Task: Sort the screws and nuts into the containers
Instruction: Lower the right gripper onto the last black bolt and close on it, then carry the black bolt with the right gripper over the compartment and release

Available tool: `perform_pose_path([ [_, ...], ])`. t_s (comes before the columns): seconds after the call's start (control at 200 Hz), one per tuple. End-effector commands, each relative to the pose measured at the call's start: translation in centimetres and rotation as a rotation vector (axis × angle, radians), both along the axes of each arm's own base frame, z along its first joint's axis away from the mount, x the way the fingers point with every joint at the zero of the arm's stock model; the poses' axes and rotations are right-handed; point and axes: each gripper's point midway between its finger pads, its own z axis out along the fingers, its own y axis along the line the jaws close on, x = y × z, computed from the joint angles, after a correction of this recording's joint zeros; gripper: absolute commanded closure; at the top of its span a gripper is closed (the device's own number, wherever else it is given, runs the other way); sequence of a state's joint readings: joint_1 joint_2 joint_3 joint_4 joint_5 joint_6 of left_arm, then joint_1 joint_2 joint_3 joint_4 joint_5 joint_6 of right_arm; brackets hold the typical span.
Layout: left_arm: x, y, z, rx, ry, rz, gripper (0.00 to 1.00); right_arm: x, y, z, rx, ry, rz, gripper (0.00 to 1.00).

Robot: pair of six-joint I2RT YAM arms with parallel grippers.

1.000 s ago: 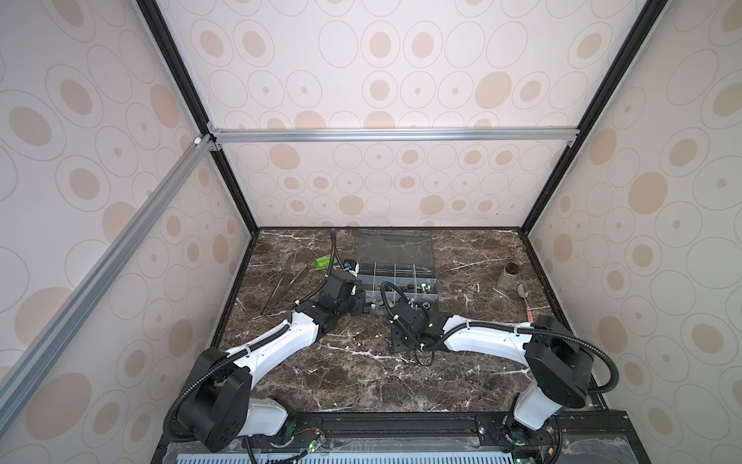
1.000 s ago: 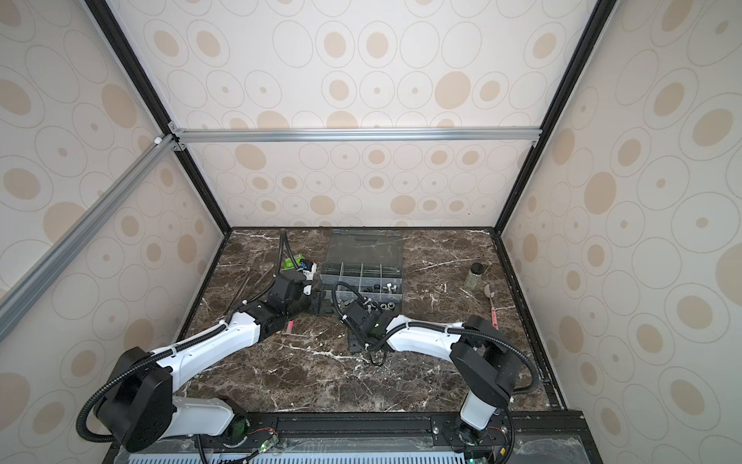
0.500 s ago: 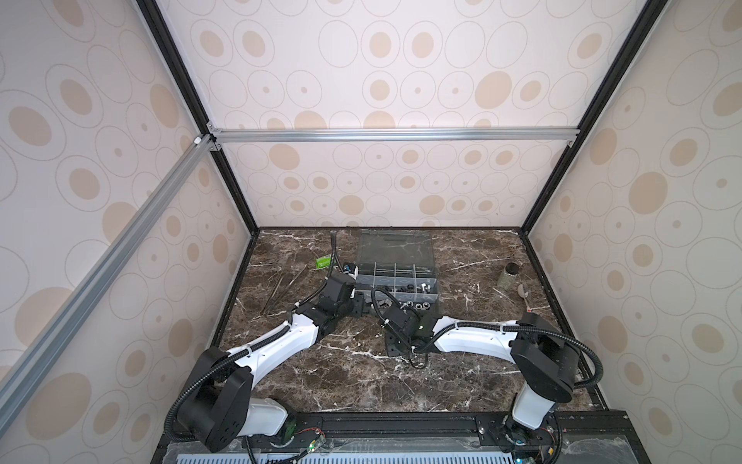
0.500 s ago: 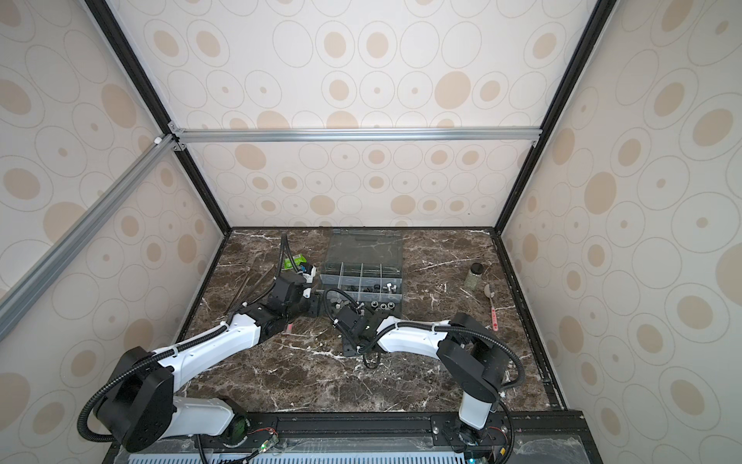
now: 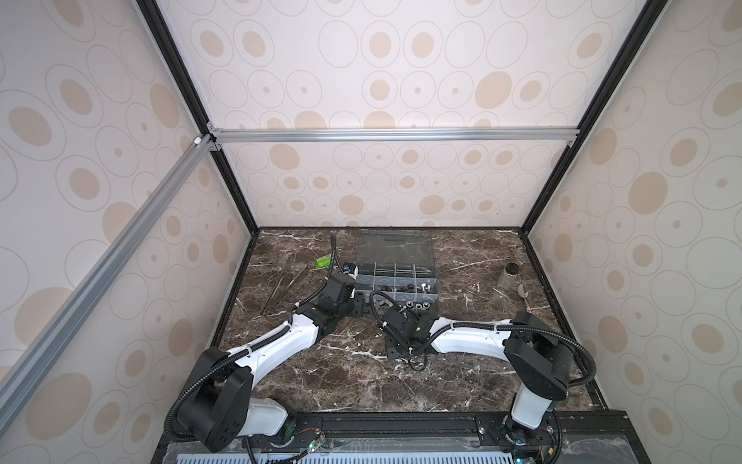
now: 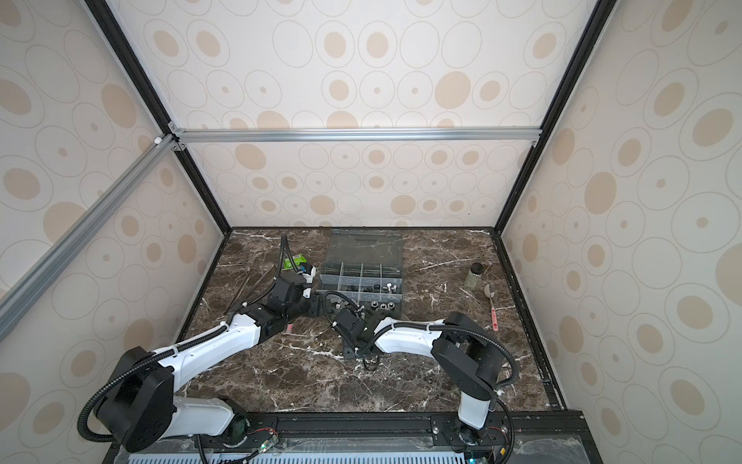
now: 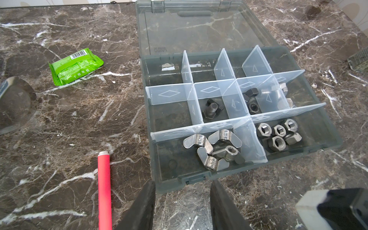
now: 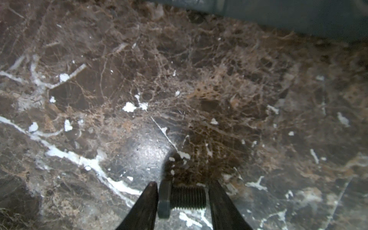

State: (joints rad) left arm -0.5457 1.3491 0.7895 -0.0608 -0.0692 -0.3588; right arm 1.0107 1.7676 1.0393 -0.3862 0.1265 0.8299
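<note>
In a top view we see one box (image 5: 395, 251) mid-frame. Left wrist: our left fingers (image 7: 143, 207) stand apart, empty; four wing nuts (image 7: 213, 151) and five hex nuts (image 7: 278, 133) lie in neighbouring compartments (image 7: 171, 159). Right wrist: right fingers (image 8: 145, 207) clamp one black screw (image 8: 185, 197).

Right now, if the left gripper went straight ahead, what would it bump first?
Most likely the organiser box: its front wall sits right ahead of the left gripper, by the compartment holding the wing nuts. How near it is, I can't tell.
</note>
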Motion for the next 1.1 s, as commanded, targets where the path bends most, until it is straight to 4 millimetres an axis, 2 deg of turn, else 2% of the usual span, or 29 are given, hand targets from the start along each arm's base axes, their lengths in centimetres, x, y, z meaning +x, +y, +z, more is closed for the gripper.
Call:
perform_pose_path([
  [0.0, 0.1, 0.3, 0.6, -0.023, -0.012, 0.016, 0.54, -0.9, -0.4, -1.2, -0.030, 0.037, -0.010, 0.55],
  [0.4, 0.1, 0.4, 0.5, -0.021, -0.010, 0.017, 0.55, -1.0, -0.1, -1.5, -0.021, 0.046, -0.005, 0.65],
  [0.58, 0.0, 0.4, 0.5, -0.020, -0.012, 0.018, 0.55, -0.9, 0.1, -1.4, -0.018, 0.042, 0.004, 0.67],
  [0.675, 0.0, 0.5, 0.7, -0.019, -0.016, 0.021, 0.54, -0.3, 0.3, -0.7, -0.031, 0.014, 0.023, 0.67],
  [0.85, -0.1, 0.9, 1.0, -0.019, -0.025, 0.033, 0.54, 2.6, 1.0, 2.6, -0.069, -0.059, 0.104, 0.67],
  [1.095, -0.6, 1.3, 1.2, -0.026, -0.033, 0.045, 0.55, 9.2, 2.0, 8.4, -0.026, -0.181, 0.134, 0.67],
])
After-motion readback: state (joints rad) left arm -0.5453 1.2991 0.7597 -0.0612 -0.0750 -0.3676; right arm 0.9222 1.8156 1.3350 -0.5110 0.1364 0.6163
